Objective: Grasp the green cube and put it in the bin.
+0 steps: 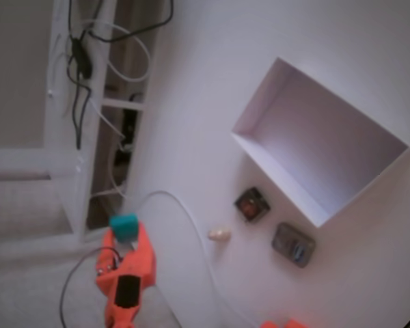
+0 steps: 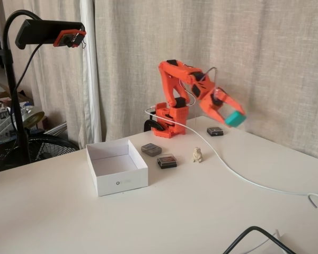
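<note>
Holding the small teal-green cube with rounded corners (image 2: 235,118) clamped between its two fingers, our orange plastic gripper (image 2: 230,115) hangs in the air right of centre in a fixed view, well above the white tabletop (image 2: 201,211). In another fixed view we see the same cube (image 1: 124,223) at the lower left, at the tip of the gripper (image 1: 125,232).

We find the large shallow white rectangular bin (image 2: 116,166) left of centre on the table, well apart from the cube; it sits at the upper right in the view from above (image 1: 314,198). Near the bin lie two dark grey square objects (image 2: 151,149) (image 2: 167,161), with a small beige figurine (image 2: 197,155) just right of them. A white cable (image 2: 238,174) trails across the table from the orange arm base (image 2: 169,119).
</note>
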